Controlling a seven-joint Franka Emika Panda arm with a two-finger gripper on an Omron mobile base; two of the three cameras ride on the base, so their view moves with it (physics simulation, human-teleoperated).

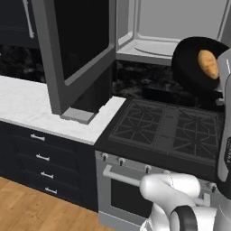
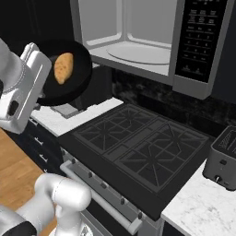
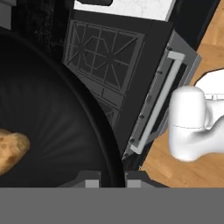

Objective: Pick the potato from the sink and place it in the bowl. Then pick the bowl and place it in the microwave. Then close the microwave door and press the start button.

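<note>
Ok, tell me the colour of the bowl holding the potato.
Glossy black; the bowl shows best in the right base view, the potato orange-tan inside it.

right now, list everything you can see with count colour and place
bowl: 1, glossy black, held tilted in the air left of the microwave opening
potato: 1, orange-tan, inside the bowl
microwave: 1, grey, light interior, above the stove
microwave door: 1, grey frame, dark glass, swung open
stove: 1, black grates, below the microwave
toaster: 1, grey, on the counter right of the stove
counter: white marble, left of the stove
drawers: dark, under the counter
gripper: 1, clamped on the bowl's rim
</note>
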